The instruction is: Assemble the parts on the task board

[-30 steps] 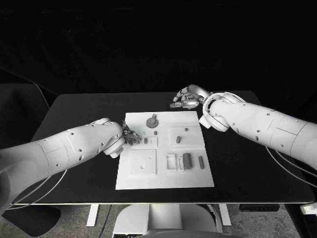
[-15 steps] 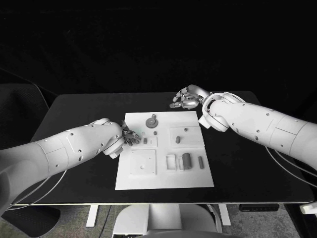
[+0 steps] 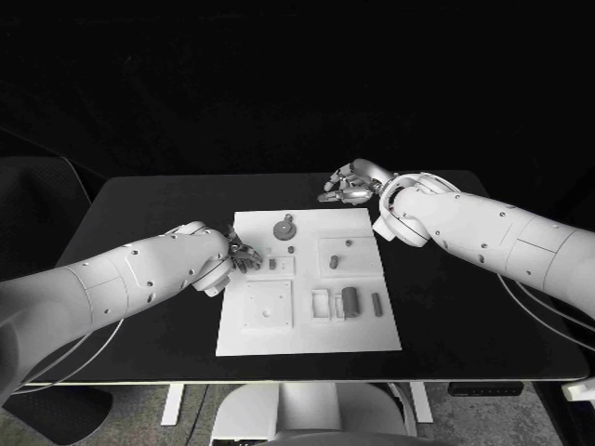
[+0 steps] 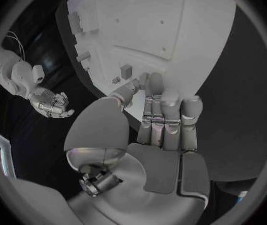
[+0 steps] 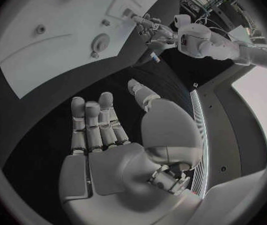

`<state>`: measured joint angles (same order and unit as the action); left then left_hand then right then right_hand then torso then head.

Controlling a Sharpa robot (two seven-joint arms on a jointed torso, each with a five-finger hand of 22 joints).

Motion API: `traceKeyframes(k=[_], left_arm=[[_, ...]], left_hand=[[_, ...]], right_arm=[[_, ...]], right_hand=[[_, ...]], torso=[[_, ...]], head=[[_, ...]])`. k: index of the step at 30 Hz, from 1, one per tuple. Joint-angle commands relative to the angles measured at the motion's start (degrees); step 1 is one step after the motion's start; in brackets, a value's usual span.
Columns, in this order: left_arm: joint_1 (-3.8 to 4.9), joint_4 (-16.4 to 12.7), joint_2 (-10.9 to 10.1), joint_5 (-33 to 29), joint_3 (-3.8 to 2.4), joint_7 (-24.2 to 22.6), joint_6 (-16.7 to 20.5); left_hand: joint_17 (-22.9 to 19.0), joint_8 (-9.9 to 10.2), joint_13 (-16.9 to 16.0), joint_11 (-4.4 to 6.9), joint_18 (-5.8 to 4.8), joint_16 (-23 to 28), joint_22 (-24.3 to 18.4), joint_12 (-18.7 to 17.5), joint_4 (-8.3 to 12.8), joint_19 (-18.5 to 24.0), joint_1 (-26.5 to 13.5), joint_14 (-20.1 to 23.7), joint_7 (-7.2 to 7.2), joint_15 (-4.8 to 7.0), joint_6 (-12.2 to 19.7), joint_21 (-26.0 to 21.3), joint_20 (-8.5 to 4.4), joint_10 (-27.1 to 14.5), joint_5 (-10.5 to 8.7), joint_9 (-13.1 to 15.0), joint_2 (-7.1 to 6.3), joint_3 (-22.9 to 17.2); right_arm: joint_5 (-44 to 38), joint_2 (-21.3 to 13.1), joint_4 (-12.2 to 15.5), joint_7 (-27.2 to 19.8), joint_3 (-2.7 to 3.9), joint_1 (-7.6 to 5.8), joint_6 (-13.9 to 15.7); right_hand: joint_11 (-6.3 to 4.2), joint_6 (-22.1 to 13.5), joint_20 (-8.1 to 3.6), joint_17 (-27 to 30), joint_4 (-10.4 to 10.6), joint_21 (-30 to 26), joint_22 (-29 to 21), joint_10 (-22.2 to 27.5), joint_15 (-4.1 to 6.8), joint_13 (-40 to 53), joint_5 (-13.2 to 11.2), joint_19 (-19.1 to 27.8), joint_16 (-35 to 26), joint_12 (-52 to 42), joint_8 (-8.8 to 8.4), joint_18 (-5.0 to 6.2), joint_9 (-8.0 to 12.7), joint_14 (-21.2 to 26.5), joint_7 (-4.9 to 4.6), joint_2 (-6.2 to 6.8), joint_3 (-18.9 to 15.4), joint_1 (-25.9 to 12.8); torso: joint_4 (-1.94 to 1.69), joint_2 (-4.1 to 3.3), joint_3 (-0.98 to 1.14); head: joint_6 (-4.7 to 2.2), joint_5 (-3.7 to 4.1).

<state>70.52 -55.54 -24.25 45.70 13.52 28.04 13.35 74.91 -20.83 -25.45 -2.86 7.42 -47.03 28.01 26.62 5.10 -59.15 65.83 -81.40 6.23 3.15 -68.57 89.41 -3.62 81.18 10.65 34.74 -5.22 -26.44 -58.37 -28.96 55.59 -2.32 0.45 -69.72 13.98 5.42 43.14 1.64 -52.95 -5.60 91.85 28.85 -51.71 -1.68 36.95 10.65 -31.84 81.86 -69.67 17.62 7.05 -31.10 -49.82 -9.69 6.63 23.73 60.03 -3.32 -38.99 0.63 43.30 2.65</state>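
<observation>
The white task board (image 3: 311,334) lies mid-table, also seen in the left wrist view (image 4: 171,15) and the right wrist view (image 5: 52,50). Small grey parts sit on it: a round piece (image 3: 285,228) near the far edge, a dark upright block (image 3: 350,300) and a thin peg (image 3: 376,300) toward the near right. My left hand (image 3: 240,256) hovers at the board's left edge, fingers curled and most likely gripping a small piece, tips close to a small square part (image 4: 126,71). My right hand (image 3: 355,181) hangs over bare table beyond the board's far edge, fingers extended, empty (image 5: 102,130).
The black table (image 3: 485,307) surrounds the board on every side, with wide dark margins left and right. My two white forearms reach in over the table's left and right sides. A square recessed plate (image 3: 266,304) sits on the board's near left.
</observation>
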Motion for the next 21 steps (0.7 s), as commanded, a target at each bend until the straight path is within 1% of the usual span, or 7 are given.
traceKeyframes(k=[1, 7, 13, 21], left_arm=[[-0.11, 0.04, 0.34, 2.22, 0.03, -0.89, -0.94], [-0.10, -0.14, 0.64, 5.65, 0.03, -1.22, -4.03], [-0.10, -0.04, 0.55, 8.74, 0.03, -1.48, -5.41], [-0.10, 0.50, 0.68, 10.83, 0.03, -1.77, -7.04]], left_hand=[[2.00, -0.14, -0.10, 0.35, 3.42, -0.43, 0.07, 0.32, 2.32, -0.14, 4.04, 0.05, 0.07, 0.42, -0.47, 0.36, 0.03, 0.22, 0.20, 0.07, 3.39, -2.73], [1.99, -0.16, -0.12, 0.37, 3.44, -0.54, 0.08, 0.35, 2.45, -0.12, 4.41, 0.06, 0.07, 0.44, -0.53, 0.40, 0.02, 0.24, 0.19, 0.10, 3.35, -3.04], [1.98, -0.20, -0.14, 0.39, 3.45, -0.63, 0.10, 0.39, 2.56, -0.10, 4.76, 0.05, 0.05, 0.46, -0.64, 0.44, 0.02, 0.29, 0.19, 0.15, 3.29, -3.30], [1.98, -0.25, -0.17, 0.41, 3.46, -0.70, 0.11, 0.43, 2.59, -0.11, 4.95, 0.02, 0.03, 0.47, -0.75, 0.47, 0.02, 0.36, 0.19, 0.19, 3.29, -3.46]], right_arm=[[-0.05, 0.01, 0.21, -0.37, 0.02, 0.02, -0.76], [-0.05, -0.02, 0.34, -0.37, 0.02, 0.03, -0.69], [-0.05, -0.05, 0.34, -0.35, 0.02, 0.03, -0.74], [-0.05, -0.05, 0.34, -0.38, 0.02, 0.04, -0.74]], right_hand=[[-0.02, -0.49, -0.12, 0.05, 0.06, -0.25, -0.07, 0.12, -0.08, -0.08, -0.12, 0.16, 0.00, -0.12, 0.28, -0.42, 0.06, 0.18, -0.08, -0.06, -0.19, -0.32], [-0.02, -0.49, -0.12, 0.05, 0.06, -0.25, -0.07, 0.12, -0.08, -0.08, -0.12, 0.16, 0.00, -0.12, 0.28, -0.42, 0.06, 0.18, -0.08, -0.06, -0.19, -0.33], [-0.02, -0.49, -0.12, 0.06, 0.07, -0.25, -0.07, 0.13, -0.08, -0.08, -0.12, 0.16, 0.00, -0.13, 0.28, -0.42, 0.06, 0.18, -0.08, -0.06, -0.20, -0.35], [-0.02, -0.50, -0.12, 0.06, 0.07, -0.25, -0.08, 0.13, -0.08, -0.09, -0.12, 0.16, 0.00, -0.13, 0.29, -0.42, 0.06, 0.19, -0.09, -0.06, -0.21, -0.36]], torso=[[0.02, -0.01, 0.02], [0.04, -0.04, 0.04], [0.03, -0.03, 0.05], [0.02, -0.02, 0.04]], head=[[0.05, 0.02], [0.15, 0.10], [0.21, 0.12], [0.26, 0.26]])
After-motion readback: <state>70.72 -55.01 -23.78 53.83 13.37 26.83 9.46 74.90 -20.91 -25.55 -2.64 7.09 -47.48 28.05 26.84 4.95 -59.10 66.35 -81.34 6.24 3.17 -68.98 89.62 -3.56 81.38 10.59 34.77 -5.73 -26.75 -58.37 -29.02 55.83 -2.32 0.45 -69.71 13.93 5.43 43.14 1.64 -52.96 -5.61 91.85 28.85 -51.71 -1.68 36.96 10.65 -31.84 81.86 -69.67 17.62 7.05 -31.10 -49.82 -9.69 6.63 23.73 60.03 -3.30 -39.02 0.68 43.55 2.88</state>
